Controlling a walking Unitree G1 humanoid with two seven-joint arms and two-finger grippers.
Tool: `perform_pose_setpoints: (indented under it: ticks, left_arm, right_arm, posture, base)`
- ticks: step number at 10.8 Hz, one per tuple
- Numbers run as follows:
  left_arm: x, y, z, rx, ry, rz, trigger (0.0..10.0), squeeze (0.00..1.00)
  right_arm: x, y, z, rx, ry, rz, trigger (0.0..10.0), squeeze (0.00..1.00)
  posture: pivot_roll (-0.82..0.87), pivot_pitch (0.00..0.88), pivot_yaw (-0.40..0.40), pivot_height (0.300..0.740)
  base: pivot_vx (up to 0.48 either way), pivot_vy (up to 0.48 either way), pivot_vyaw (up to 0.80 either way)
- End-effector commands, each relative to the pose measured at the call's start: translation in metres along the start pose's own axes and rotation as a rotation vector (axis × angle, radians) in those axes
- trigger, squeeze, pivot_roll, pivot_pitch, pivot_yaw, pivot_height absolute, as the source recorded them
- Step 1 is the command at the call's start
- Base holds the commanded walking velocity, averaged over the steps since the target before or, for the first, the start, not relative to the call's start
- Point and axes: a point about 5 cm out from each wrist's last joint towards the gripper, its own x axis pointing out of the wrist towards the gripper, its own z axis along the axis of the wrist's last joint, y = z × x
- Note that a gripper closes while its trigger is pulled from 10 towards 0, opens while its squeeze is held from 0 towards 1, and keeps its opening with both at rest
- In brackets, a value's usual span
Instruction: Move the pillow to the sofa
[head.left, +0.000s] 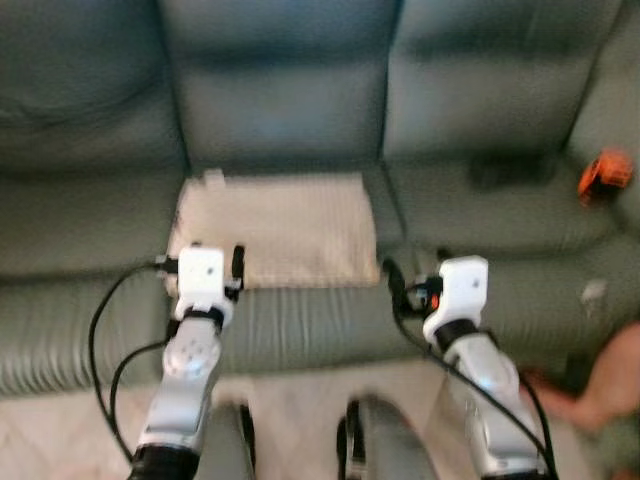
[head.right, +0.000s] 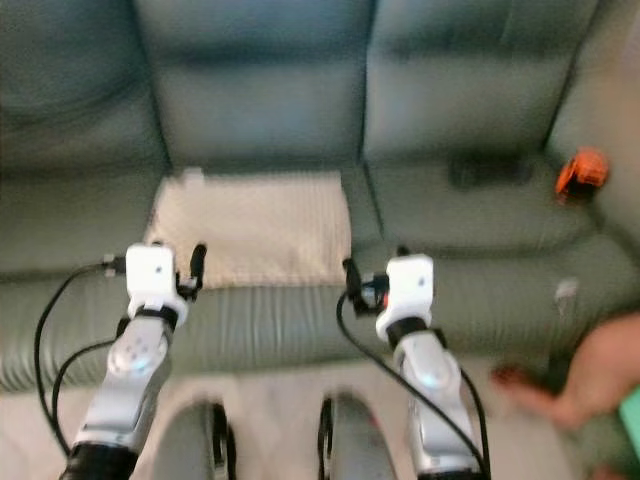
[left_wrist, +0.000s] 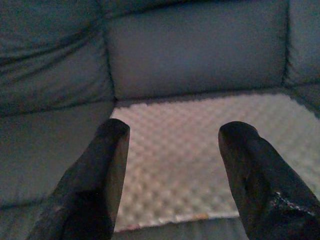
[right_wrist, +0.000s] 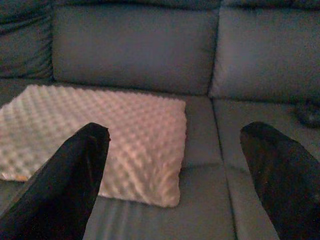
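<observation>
pillow (head.left: 275, 228) on sofa (head.left: 480, 120), beyond spread claws

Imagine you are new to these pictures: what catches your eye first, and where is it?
A cream bumpy pillow lies flat on the middle seat of the grey-green sofa. The left end effector and right end effector hover open at its front edge. An orange object sits on the sofa's right seat.

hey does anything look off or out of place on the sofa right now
Mostly tidy. The pillow lies flat on the middle seat of the sofa. The odd bits sit to the right: a small orange object and a dark item left on the seat, both too blurred to identify.
</observation>
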Motion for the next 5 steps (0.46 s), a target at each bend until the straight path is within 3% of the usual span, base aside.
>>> perform_pose_setpoints:
  ticks: [1,3,4,5]
  left_arm:
    - [-0.003,0.002,-0.006,-0.005,0.016,0.000,10.0,0.00]
    - [0.003,0.000,-0.003,0.006,-0.008,-0.002,10.0,0.00]
    - [0.017,-0.002,0.008,-0.003,-0.052,-0.007,10.0,0.00]
    - [0.022,-0.001,0.012,-0.008,-0.061,0.002,10.0,0.00]
  right_arm:
    - [-0.003,0.000,-0.005,-0.002,0.012,-0.007,10.0,0.00]
    - [0.003,0.001,-0.004,0.000,0.003,0.013,10.0,0.00]
    - [0.021,-0.003,0.009,0.008,-0.046,0.019,10.0,0.00]
    - [0.027,-0.007,0.013,-0.006,-0.056,0.012,10.0,0.00]
  posture:
    - [-0.04,0.020,-0.050,0.740]
    - [-0.05,0.000,-0.048,0.740]
    - [-0.06,0.000,-0.046,0.740]
    - [-0.06,0.000,-0.040,0.740]
  base:
    - [0.000,0.000,0.00]
    - [0.000,0.000,0.00]
    - [0.000,0.000,0.00]
    - [0.000,0.000,0.00]
